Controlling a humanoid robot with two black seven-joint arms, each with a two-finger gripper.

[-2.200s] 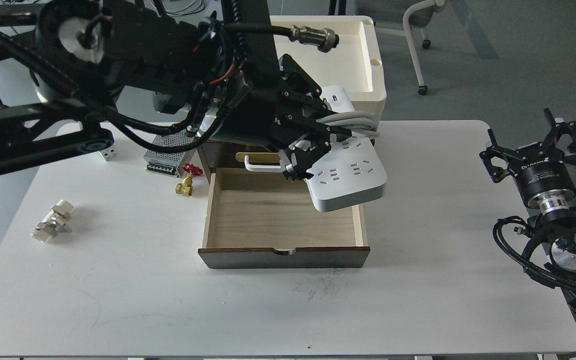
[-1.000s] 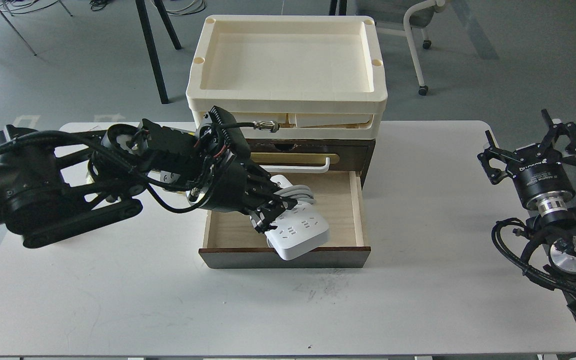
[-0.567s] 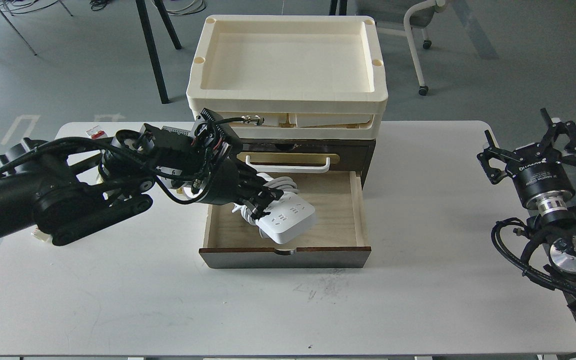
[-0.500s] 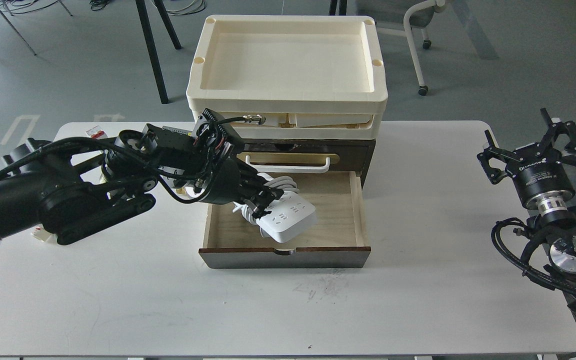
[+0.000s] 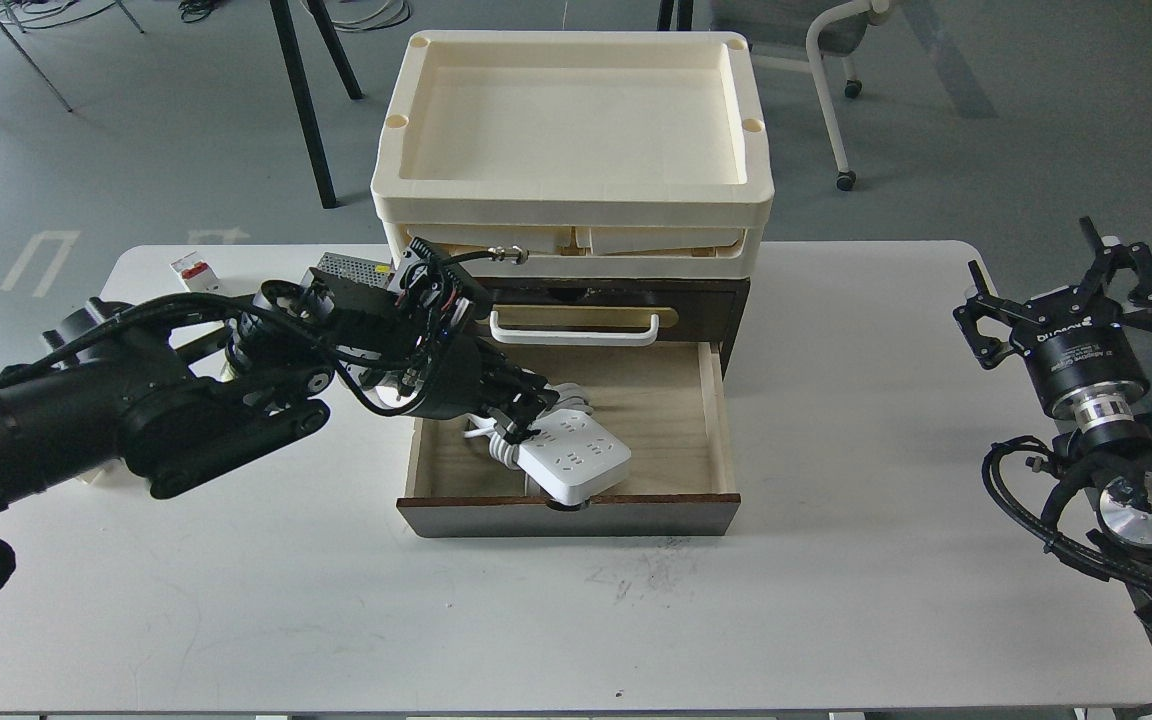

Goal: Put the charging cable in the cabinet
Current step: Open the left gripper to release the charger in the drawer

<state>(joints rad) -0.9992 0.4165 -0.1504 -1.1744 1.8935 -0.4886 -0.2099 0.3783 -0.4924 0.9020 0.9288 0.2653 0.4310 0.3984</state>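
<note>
The charging cable (image 5: pixel 576 460), a white power strip with its cord coiled round the middle, lies tilted inside the open drawer (image 5: pixel 676 420) of the dark brown cabinet (image 5: pixel 706 300), near the drawer's front wall. My left gripper (image 5: pixel 524 412) reaches into the drawer from the left and its dark fingers still close on the coiled cord at the strip's back end. My right gripper (image 5: pixel 1036 258) is open and empty, hovering off the table's right edge, far from the cabinet.
Cream trays (image 5: pixel 576 205) are stacked on the cabinet, above a closed upper drawer with a white handle (image 5: pixel 576 330). A metal mesh power supply box (image 5: pixel 348 267) and a small white breaker (image 5: pixel 190 270) sit at the back left of the white table (image 5: pixel 836 600).
My left arm has come down and back to the left, carrying the power strip from above the drawer's right side down into the drawer, where it now lies low near the front wall.
</note>
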